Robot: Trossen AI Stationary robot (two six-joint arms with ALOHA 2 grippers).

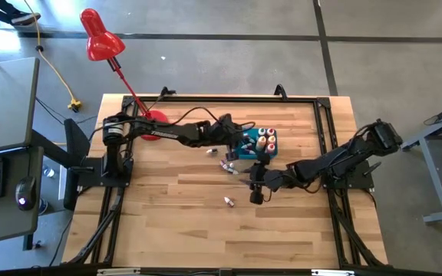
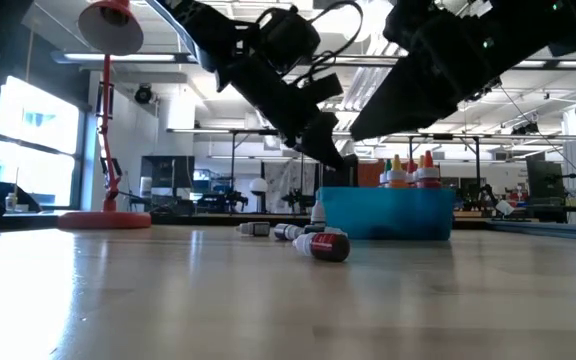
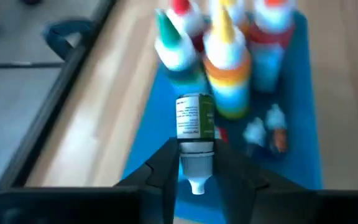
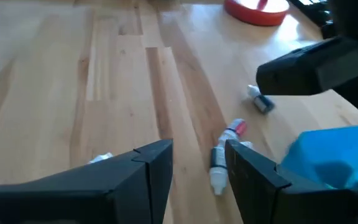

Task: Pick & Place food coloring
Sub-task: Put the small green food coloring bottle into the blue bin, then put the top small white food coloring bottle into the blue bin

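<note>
The left hand [image 3: 194, 177] hangs directly over the blue bin [image 1: 245, 147], fingers clasping a green-labelled food-coloring bottle [image 3: 195, 118] by its cap end, long axis pointing down into the bin beside the standing bottles [image 3: 229, 68]. The right hand [image 4: 197, 165], parted and empty, hovers near loose bottles [image 4: 219, 165] beside the bin.

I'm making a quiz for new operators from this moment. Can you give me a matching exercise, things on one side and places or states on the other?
Things:
1. green-labelled bottle
2. blue bin
3. right gripper
4. red lamp

Places or states:
A. open, empty, over the bare wood
B. at the table's far left corner
C. between the left gripper's fingers, over the bin
D. holds upright bottles

Pairs: 1-C, 2-D, 3-A, 4-B
</note>
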